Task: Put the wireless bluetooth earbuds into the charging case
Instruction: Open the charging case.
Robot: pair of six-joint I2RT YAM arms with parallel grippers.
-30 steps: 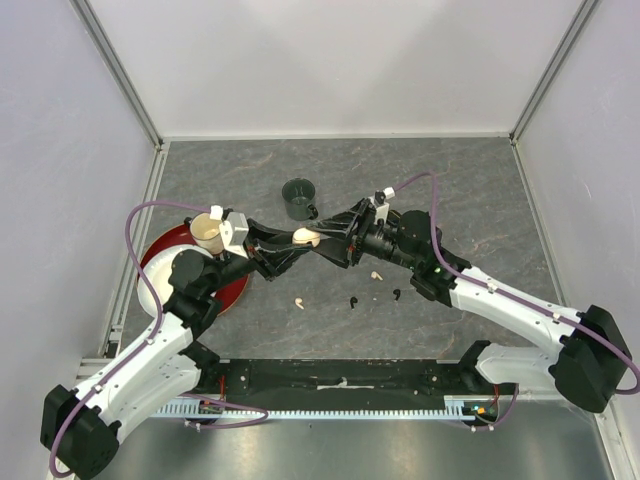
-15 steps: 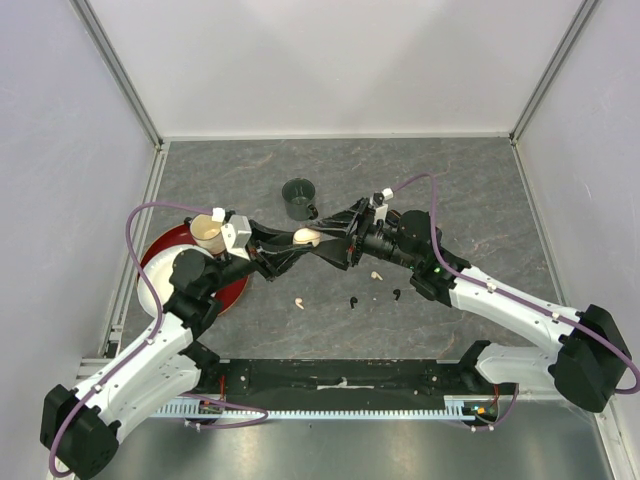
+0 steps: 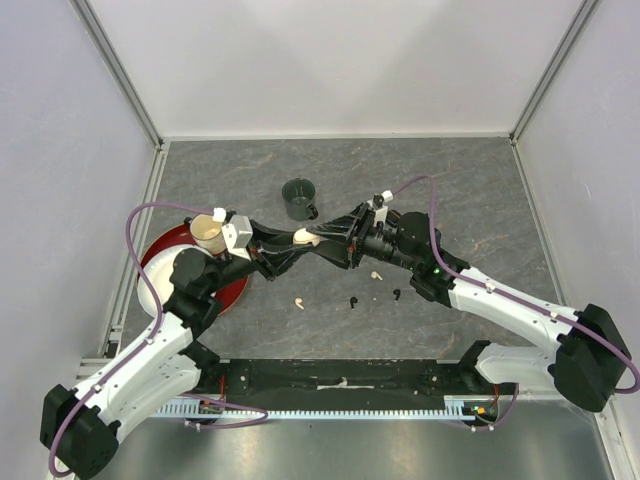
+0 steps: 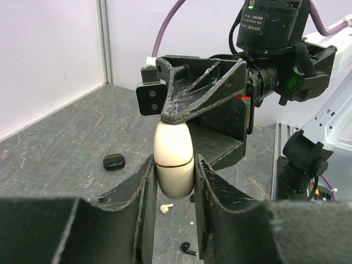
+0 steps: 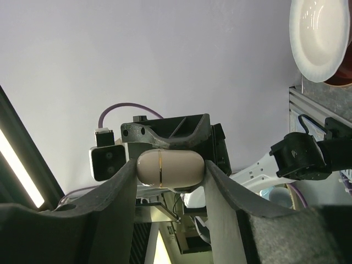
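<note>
The cream-white oval charging case point(image 3: 305, 236) hangs above the table, lid closed, a thin gold seam around it point(image 5: 159, 168). My left gripper point(image 3: 297, 241) is shut on its lower half point(image 4: 175, 176). My right gripper point(image 3: 320, 234) comes from the other side, and its two fingers touch the two ends of the case point(image 5: 170, 168). On the table below lie two white earbuds point(image 3: 298, 302) point(image 3: 376, 275) and two black earbuds point(image 3: 354, 301) point(image 3: 397, 294). The left wrist view shows one white earbud point(image 4: 164, 207) and one black earbud point(image 4: 188, 250) under the case.
A dark green mug point(image 3: 298, 198) stands just behind the grippers. A red plate point(image 3: 160, 250) with a white bowl point(image 3: 160, 290) and a cream cup point(image 3: 207, 232) sits at the left. A small black oval case point(image 4: 114, 161) lies on the table.
My right gripper's jaws have narrowed and now touch the ends of the case. My left gripper keeps holding the case in the same place.
</note>
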